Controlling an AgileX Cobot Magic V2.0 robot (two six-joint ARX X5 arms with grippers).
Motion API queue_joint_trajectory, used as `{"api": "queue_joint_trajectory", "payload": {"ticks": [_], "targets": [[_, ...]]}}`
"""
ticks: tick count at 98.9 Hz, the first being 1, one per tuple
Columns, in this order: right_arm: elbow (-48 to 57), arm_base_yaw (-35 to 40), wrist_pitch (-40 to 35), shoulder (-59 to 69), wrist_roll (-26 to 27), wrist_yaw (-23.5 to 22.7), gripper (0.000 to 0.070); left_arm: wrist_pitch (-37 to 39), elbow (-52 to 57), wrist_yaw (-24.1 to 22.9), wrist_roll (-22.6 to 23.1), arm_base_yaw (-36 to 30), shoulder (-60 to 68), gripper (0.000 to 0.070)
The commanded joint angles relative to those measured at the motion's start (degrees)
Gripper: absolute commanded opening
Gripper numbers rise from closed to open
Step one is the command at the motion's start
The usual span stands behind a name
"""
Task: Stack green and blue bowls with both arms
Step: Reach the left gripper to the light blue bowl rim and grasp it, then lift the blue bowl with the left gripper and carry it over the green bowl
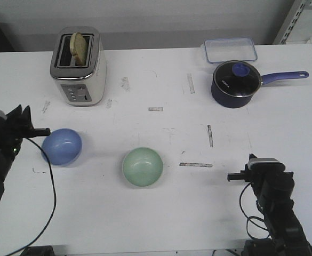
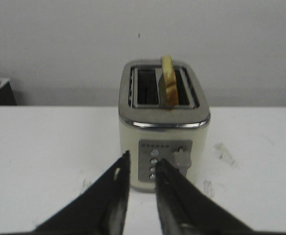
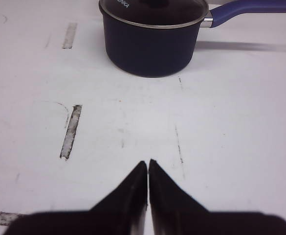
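Note:
The periwinkle blue bowl [image 1: 62, 146] sits on the white table at the left, just right of my left gripper [image 1: 21, 114]. The mint green bowl [image 1: 142, 166] sits upright near the table's middle, apart from the blue one. Neither bowl shows in the wrist views. My left gripper [image 2: 142, 161] is open by a narrow gap, empty, and points at the toaster. My right gripper [image 1: 263, 161] is low at the front right, well right of the green bowl. In the right wrist view it [image 3: 148, 162] is shut on nothing, above bare table.
A cream toaster [image 1: 79, 66] with a slice of bread stands at the back left and also shows in the left wrist view [image 2: 163, 129]. A navy saucepan [image 1: 236, 84] with a long handle and a clear blue-rimmed container [image 1: 229, 49] stand at the back right. A black cable [image 1: 52, 181] hangs from the left arm.

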Motion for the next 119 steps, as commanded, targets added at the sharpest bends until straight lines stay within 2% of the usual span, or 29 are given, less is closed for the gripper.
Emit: {"api": "queue_joint_trajectory", "payload": {"ticks": [1,12,24,30,52,82,86,91,112,115,119], "targets": [[0.37,0.04,0.57,0.26,0.76,0.00,0.0000,-0.92,0.66,-0.33,1.07,0.35,3.15,0.0285],[0.37,0.04,0.57,0.26,0.76,0.00,0.0000,-3.54,0.66,-0.33,1.07,1.05,7.87,0.0362],[0.37,0.04,0.57,0.26,0.79,0.00,0.0000,-7.67,0.66,-2.51,0.94,2.73,13.44,0.0537],[0.37,0.04,0.57,0.26,0.79,0.00,0.0000,-9.99,0.66,-3.74,0.92,3.54,15.78,0.0587],[0.37,0.04,0.57,0.26,0.81,0.00,0.0000,-15.98,0.63,-3.96,0.94,6.29,26.16,0.0572],[0.37,0.04,0.59,0.26,0.79,0.00,0.0000,-16.41,0.61,-3.93,-0.61,7.23,36.57,0.0562],[0.35,0.04,0.61,0.26,0.81,0.00,0.0000,-16.39,0.61,-3.93,-0.61,7.23,37.29,0.0546],[0.37,0.04,0.59,0.26,0.79,0.00,0.0000,-16.39,0.61,-3.93,-0.61,7.23,37.81,0.0476],[0.37,0.04,0.59,0.26,0.79,0.00,0.0000,-16.31,0.61,-3.93,-0.92,7.23,37.99,0.0072],[0.37,0.04,0.59,0.26,0.79,0.00,0.0000,-16.31,0.61,-3.93,-1.75,7.23,37.94,0.0035],[0.37,0.04,0.59,0.26,0.79,0.00,0.0000,-16.24,0.63,-3.93,-2.91,7.23,37.90,0.0018]]}}
